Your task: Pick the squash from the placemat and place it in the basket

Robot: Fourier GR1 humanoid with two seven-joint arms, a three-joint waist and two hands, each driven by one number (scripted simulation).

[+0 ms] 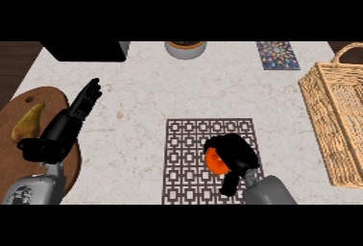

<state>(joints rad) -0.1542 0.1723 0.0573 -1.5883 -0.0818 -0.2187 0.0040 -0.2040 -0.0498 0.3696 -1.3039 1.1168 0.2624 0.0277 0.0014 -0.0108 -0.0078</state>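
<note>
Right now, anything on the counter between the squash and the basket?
Nothing visible. The right hand is curled round the squash over the placemat; only bare counter lies between there and the basket at the right edge.
</note>
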